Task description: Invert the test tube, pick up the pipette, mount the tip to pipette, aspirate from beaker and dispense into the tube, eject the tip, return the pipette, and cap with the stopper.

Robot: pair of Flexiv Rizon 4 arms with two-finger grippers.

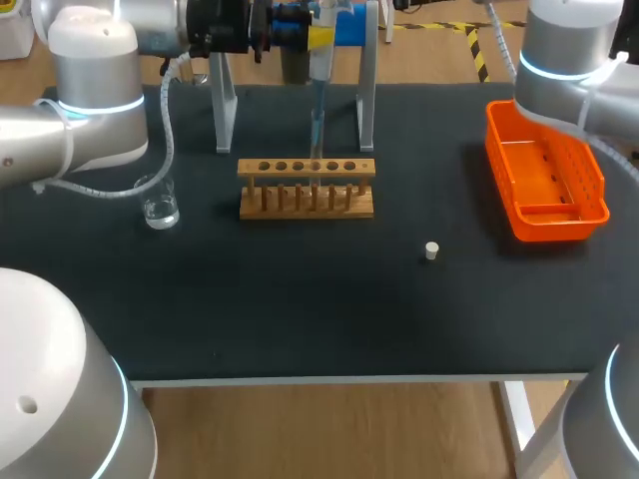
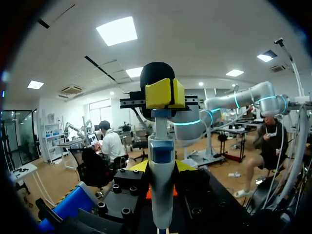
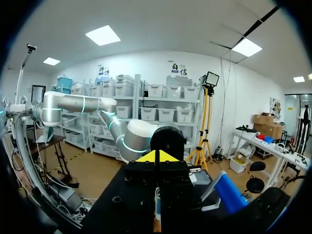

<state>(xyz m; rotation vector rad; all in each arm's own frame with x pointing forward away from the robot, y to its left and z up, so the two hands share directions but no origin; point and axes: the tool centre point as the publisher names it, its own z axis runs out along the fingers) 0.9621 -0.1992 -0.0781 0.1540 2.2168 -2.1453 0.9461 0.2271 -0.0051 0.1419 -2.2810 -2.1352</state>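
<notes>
I think I am about halfway through the job, at the step where the water goes into the tube. My left gripper (image 1: 321,38) is clamped on the pipette (image 1: 320,80) and holds it upright by the stand (image 1: 366,100). A thin clear tip (image 1: 316,128) is on the bottom end of the pipette, so picking it up and putting the tip on look done.

The tip points straight down at a middle hole of the wooden rack (image 1: 307,200), just above it. I cannot see the test tube well enough to say it stands in that hole (clear glass is hard to spot from up here). I also cannot tell if the tip has water in it.

My right gripper (image 2: 165,92) has its two yellow fingers pressed together with nothing between them. They look to sit right on top of the pipette, over its push button, so my guess is that it is there to push the water out.

The beaker (image 1: 160,208) stands well to the left of the rack, with some water in it.

Left to do:
- Drop the tip, likely into the orange basket (image 1: 547,180).
- Hang the pipette back on the stand.
- Push the little white stopper (image 1: 431,250) into the tube. It lies on the table between the rack and the basket, touching neither.
</notes>
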